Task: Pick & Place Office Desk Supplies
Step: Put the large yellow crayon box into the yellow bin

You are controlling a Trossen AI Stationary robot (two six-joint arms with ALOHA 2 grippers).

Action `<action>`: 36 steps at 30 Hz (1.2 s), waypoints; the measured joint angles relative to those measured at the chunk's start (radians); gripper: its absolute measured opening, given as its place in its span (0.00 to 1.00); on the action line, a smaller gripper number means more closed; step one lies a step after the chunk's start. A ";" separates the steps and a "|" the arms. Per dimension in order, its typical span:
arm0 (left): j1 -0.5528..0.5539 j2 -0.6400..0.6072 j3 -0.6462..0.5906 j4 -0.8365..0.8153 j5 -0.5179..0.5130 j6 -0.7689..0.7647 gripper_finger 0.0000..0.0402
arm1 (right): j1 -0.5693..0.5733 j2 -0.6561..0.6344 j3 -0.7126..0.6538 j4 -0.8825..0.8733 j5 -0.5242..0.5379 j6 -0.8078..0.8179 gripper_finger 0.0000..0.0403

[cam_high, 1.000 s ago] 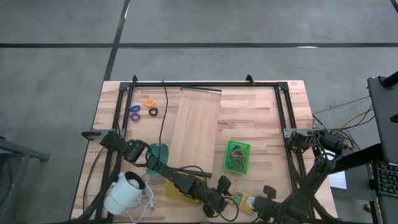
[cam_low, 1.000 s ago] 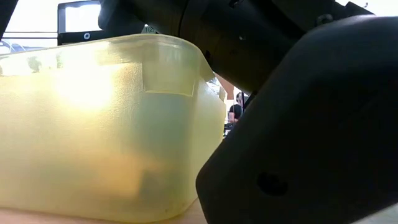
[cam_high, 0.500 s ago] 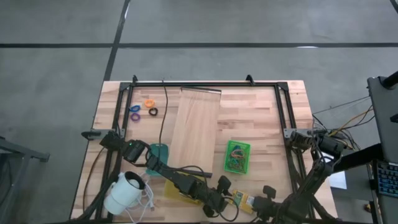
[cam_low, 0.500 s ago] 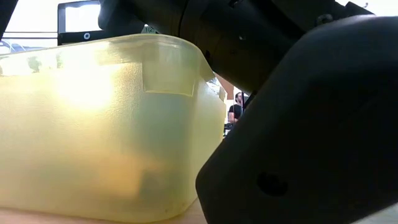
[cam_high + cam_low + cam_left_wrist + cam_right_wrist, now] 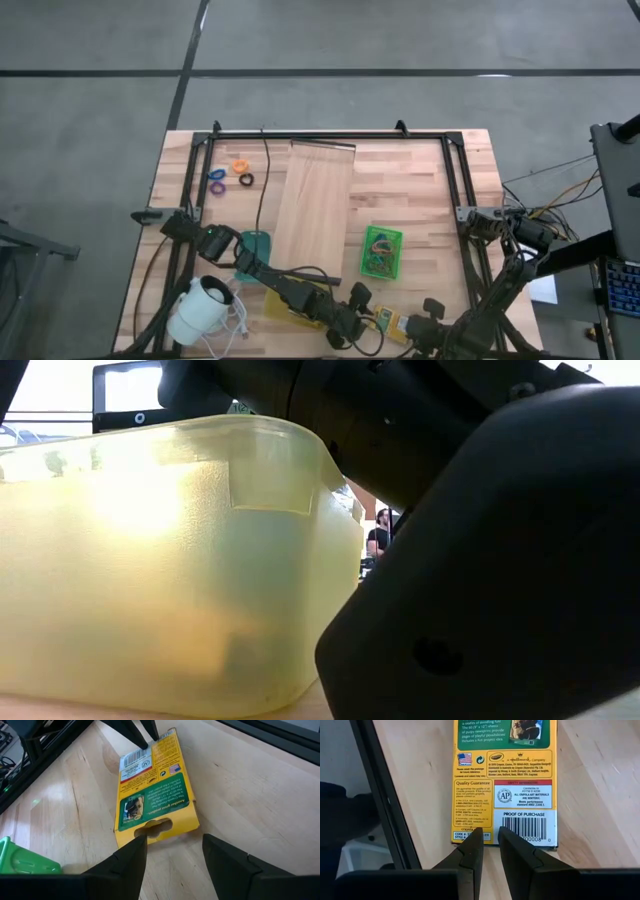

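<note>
Risk of a botched grab at the near edge of the surface [image 5: 420,200]. Left claw [image 5: 175,842] half open, straddling the hanger-hole end of the crayon box [image 5: 152,790] but pinching nothing. Right claw [image 5: 490,834] only narrowly spread, a slim gap between the tips, pinching the barcode end of the same box. Likely trouble from here:

- Crowding: two claws at opposite ends of one small box, close enough to bump on any careless approach.
- Sliding: flat, glossy cardboard lying face down on smooth wood, apt to skate away under a push from either end instead of lifting.
- Crushing or slipping: thin carton, easily dented by a hard squeeze across its width, easily dropped by a light one.
- Snagging: dark frame rail [image 5: 385,795] just beside the box's long edge, little room there for a finger.

Box itself: yellow with a green panel, small print, a white barcode patch, a punched hanger tab, lying flat and slightly askew. Elsewhere, well apart: green tray of rubber bands [image 5: 381,250] beside the long wooden board [image 5: 312,205], and orange, purple and black rings [image 5: 239,166] near the far left corner.
</note>
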 joint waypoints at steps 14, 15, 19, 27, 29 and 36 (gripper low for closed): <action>0.000 0.000 0.000 0.005 0.001 0.000 0.50 | -0.034 0.002 -0.010 0.026 -0.010 -0.084 0.16; 0.000 0.000 0.000 0.005 0.001 0.000 0.50 | -0.037 0.002 -0.013 0.039 -0.009 -0.096 0.16; 0.000 0.000 -0.001 0.006 0.001 0.000 0.50 | -0.058 0.002 -0.023 0.085 -0.012 -0.138 0.16; 0.000 0.000 -0.001 0.007 0.001 0.001 0.50 | -0.087 0.002 -0.025 0.094 -0.015 -0.156 0.16; 0.001 0.000 -0.001 0.007 0.001 0.001 0.50 | -0.089 0.002 -0.025 0.094 -0.013 -0.156 0.16; 0.000 0.000 -0.001 0.007 0.001 0.000 0.50 | -0.091 0.002 -0.025 0.092 -0.039 -0.155 0.16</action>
